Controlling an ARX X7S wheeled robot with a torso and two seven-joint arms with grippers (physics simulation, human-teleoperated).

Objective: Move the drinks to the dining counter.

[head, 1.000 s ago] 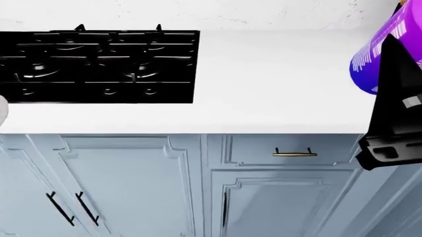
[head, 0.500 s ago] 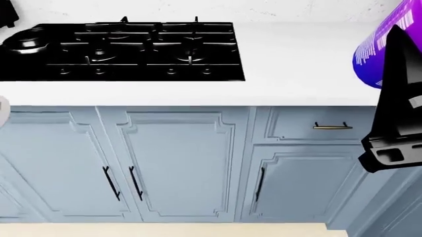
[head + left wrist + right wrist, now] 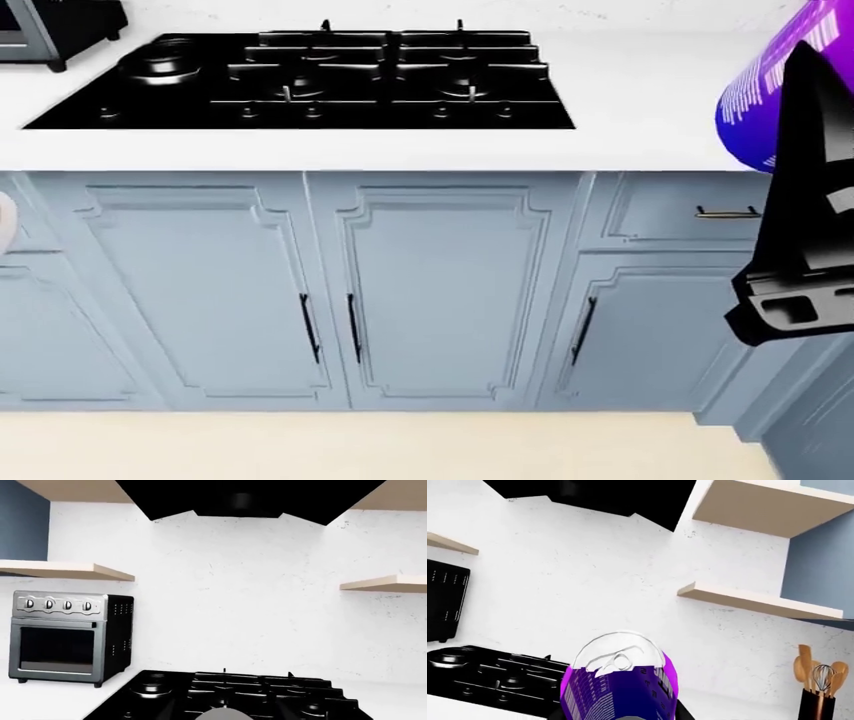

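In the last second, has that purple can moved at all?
Yes. The purple can keeps its spot in the head view, but against the black hob, which slid right and up, it has moved back and left.

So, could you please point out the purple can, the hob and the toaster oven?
purple can (image 3: 617, 690): right wrist view, printed side.
hob (image 3: 320, 85): head view, middle grates.
toaster oven (image 3: 57, 650): left wrist view, glass door.
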